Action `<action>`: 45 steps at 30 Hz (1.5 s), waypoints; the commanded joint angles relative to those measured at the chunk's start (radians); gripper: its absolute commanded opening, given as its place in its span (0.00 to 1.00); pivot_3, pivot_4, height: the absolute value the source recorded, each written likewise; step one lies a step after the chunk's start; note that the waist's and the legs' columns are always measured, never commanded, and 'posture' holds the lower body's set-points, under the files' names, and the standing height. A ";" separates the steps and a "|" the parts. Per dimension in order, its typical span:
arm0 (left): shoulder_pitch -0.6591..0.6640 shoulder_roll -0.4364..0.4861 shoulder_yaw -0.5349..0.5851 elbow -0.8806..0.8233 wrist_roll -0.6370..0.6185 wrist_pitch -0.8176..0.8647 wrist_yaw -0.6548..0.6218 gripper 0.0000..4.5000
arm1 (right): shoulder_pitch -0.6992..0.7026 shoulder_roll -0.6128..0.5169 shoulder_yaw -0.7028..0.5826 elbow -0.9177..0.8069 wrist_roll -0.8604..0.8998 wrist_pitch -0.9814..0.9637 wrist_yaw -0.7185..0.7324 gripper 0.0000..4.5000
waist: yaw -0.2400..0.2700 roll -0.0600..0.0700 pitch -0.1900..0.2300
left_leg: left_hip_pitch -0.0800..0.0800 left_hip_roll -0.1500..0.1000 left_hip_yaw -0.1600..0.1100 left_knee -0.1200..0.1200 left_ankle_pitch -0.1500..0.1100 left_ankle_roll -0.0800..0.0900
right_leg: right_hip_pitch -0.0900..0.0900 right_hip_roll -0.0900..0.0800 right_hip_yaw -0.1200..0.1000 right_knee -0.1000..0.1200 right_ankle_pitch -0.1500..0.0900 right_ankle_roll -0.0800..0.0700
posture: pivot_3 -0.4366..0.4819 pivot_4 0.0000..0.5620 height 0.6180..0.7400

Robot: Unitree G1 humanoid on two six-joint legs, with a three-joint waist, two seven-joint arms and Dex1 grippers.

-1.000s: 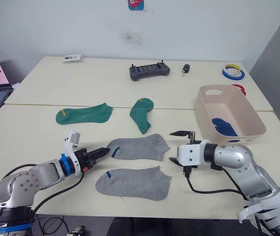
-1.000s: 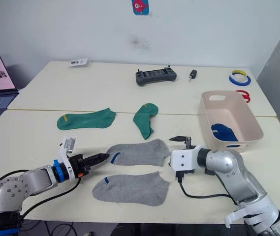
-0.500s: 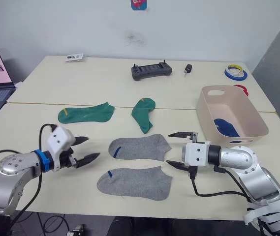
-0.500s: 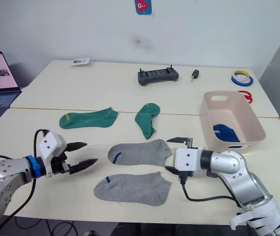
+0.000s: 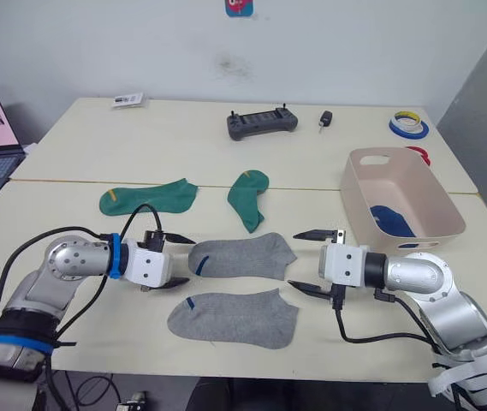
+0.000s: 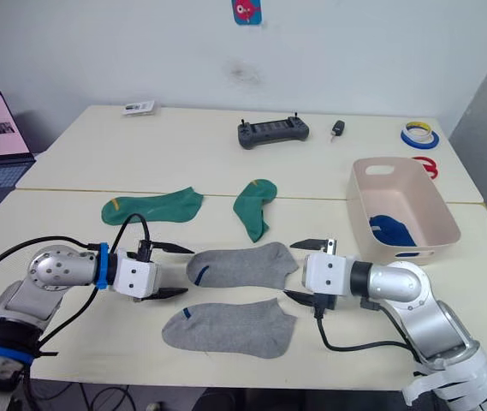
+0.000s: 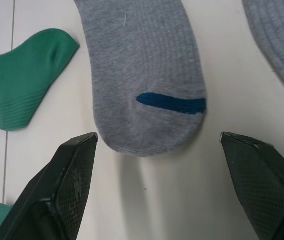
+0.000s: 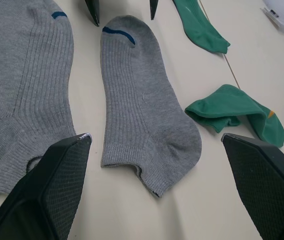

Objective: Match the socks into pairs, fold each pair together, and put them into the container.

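While both grippers, left (image 5: pixel 175 260) and right (image 5: pixel 313 260), stand open at the ends of the far grey sock (image 5: pixel 241 256), the grey pair seems next; each must close on its end.

No writing or label here is clear enough to read

Cream table (image 5: pixel 72 150): two grey socks (image 5: pixel 241 256) near centre, two green socks (image 5: pixel 146 197) beyond, pink container (image 5: pixel 436 205) right, controller (image 5: pixel 261 123), tape rolls (image 5: pixel 406 126) far.
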 commanded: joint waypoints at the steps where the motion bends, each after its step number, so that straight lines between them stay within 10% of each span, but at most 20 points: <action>1: -0.021 -0.028 -0.040 0.046 0.041 -0.043 0.015 0.79 | -0.003 -0.008 -0.020 -0.045 0.015 0.010 -0.013 1.00 | 0.000 0.000 0.000 | 0.000 0.000 0.000 0.000 0.000 0.000 | 0.000 0.000 0.000 0.000 0.000 0.000 | 0.48 0.27 1.00; 13: 0.015 -0.058 -0.015 0.005 -0.141 0.071 -0.057 0.01 | -0.038 -0.014 0.019 0.015 -0.018 -0.035 -0.005 1.00 | -0.002 0.000 0.000 | 0.000 0.000 -0.001 0.001 0.000 0.000 | 0.000 0.000 0.000 0.000 0.000 0.000 | 0.48 0.27 1.00; 29: 0.069 -0.074 0.080 -0.316 -0.347 0.612 -0.059 0.01 | -0.123 0.010 0.166 0.327 -0.154 -0.274 0.008 1.00 | -0.004 0.000 0.000 | 0.000 0.001 -0.001 0.001 0.000 0.000 | 0.000 0.001 0.000 0.001 0.000 0.000 | 0.48 0.27 1.00; 43: 0.093 -0.071 0.083 -0.311 -0.305 0.560 -0.077 0.00 | -0.204 0.028 0.182 0.428 -0.126 -0.127 0.117 0.01 | -0.004 0.000 0.000 | 0.000 0.001 -0.002 0.002 0.000 0.000 | 0.000 0.001 0.000 0.001 0.000 0.000 | 0.48 0.27 1.00; 45: 0.099 -0.068 0.085 -0.311 -0.301 0.551 -0.079 0.00 | -0.206 0.028 0.179 0.431 -0.121 -0.113 0.124 0.00 | -0.003 0.000 0.000 | 0.000 0.001 -0.002 0.002 0.000 0.000 | 0.000 0.001 0.000 0.001 0.000 0.000 | 0.48 0.27 1.00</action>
